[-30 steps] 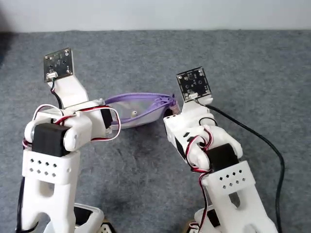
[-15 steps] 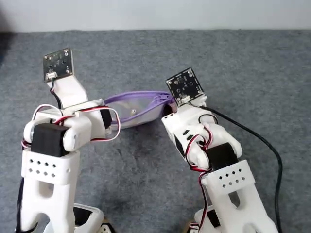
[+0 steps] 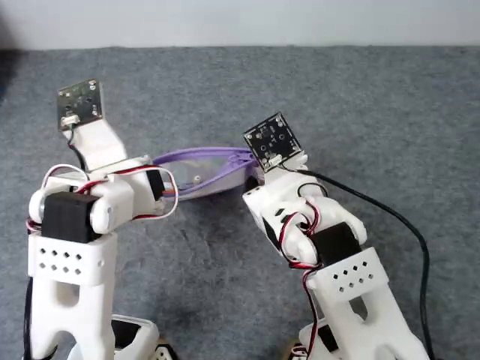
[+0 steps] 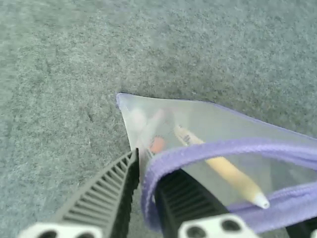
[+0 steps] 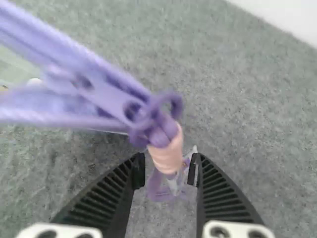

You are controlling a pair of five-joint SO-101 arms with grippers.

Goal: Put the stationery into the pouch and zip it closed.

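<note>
A clear pouch [image 3: 201,174] with a purple zipper band is held stretched between my two arms above the grey carpet. In the left wrist view the pouch [image 4: 208,139] holds a yellow pencil [image 4: 218,166] and small pale and orange items. My left gripper [image 4: 143,191] is shut on the pouch's purple edge at its left end. In the right wrist view the purple zipper slider [image 5: 148,116] sits at the band's end, and my right gripper [image 5: 165,171] is part open around its pull tab [image 5: 165,148], which has a peach-coloured wrap.
Grey carpet [image 3: 375,97] covers the whole table. A black cable [image 3: 397,217] runs from the right arm toward the near right. A pale wall edge [image 3: 240,22] bounds the far side.
Both arms have shifted left, the right one pulling the zipper slider leftward along the band. The pouch mouth has narrowed and flattened.
</note>
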